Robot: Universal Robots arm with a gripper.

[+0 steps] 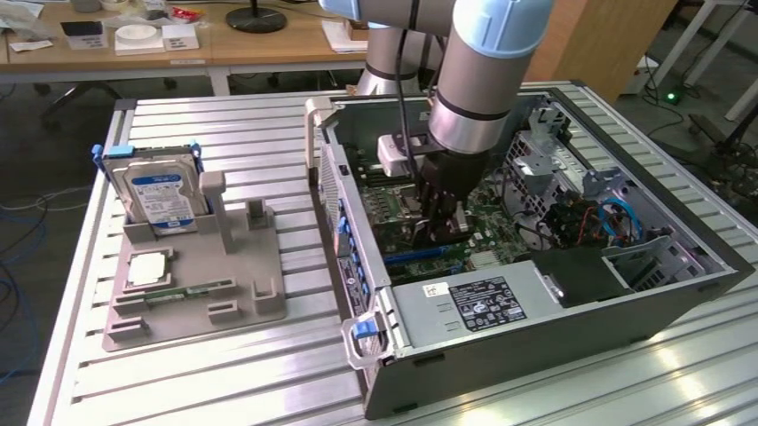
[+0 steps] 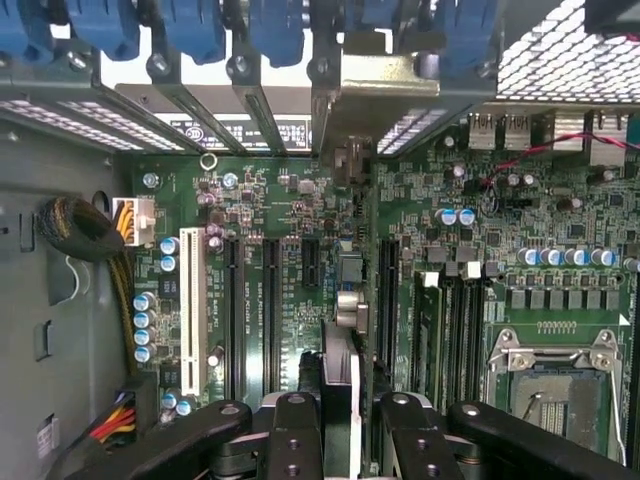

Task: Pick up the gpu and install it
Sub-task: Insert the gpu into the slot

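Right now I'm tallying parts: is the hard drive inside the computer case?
No, the hard drive stands upright in the grey holder beside the case.

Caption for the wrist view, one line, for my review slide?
Gripper holds the gpu edge-on over the motherboard slots inside the open computer case.

Arm (image 1: 480, 98): silver tube, pale-blue joint caps, black cable (image 1: 402, 80); hand (image 1: 441, 231) black, screwed links
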